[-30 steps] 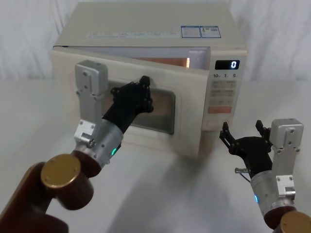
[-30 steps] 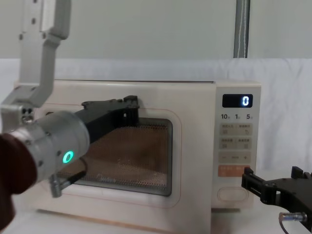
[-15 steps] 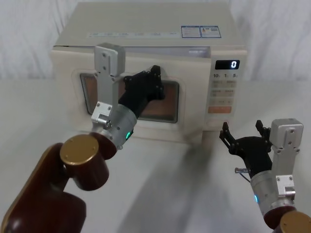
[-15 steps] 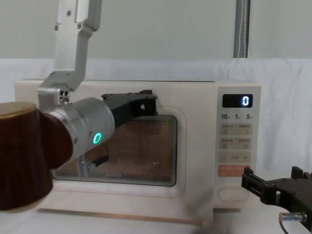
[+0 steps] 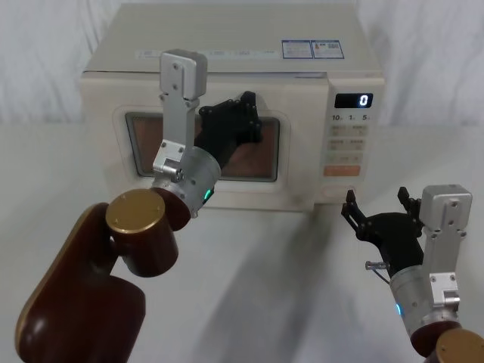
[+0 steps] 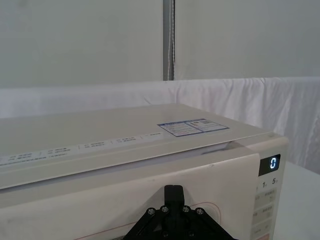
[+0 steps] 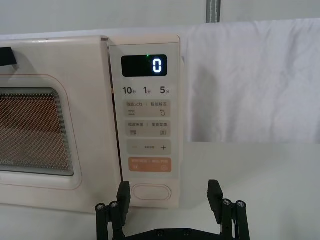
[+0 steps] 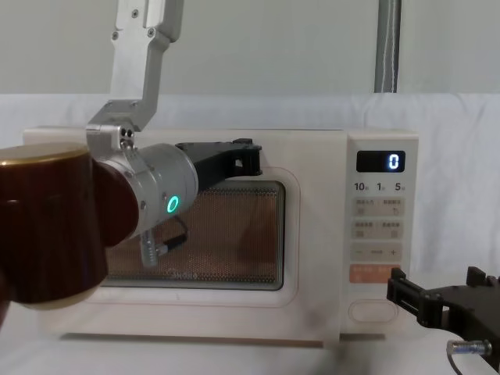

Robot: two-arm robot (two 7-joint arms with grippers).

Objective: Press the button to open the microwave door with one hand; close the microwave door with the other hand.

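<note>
- Head view: the left gripper (image 5: 243,113), on a wrist with a glowing green ring, rests its black fingertips against the upper frame of the microwave door (image 5: 198,148), which is still slightly ajar on the front of the cream microwave (image 5: 227,45). Whether its fingers are spread or together cannot be told. The right gripper (image 5: 376,209) hovers in front of and below the keypad panel (image 5: 348,144), fingers spread wide and holding nothing.
- Left wrist view: a black finger of the left gripper (image 6: 173,200) points up at the top edge of the door (image 6: 125,200), with the oven's top panel just beyond and the lit display (image 6: 270,163) off to one side.
- Right wrist view: the right gripper (image 7: 170,197) sits squarely before the button (image 7: 150,191), the wide oval key under the orange key (image 7: 150,164); its two fingers stand wide apart on either side of the button, not touching it.
- Chest view: the left gripper (image 8: 246,156) presses on the door frame above the window (image 8: 195,238). The right gripper (image 8: 437,301) hangs low, just right of the button (image 8: 369,310), open and empty.
</note>
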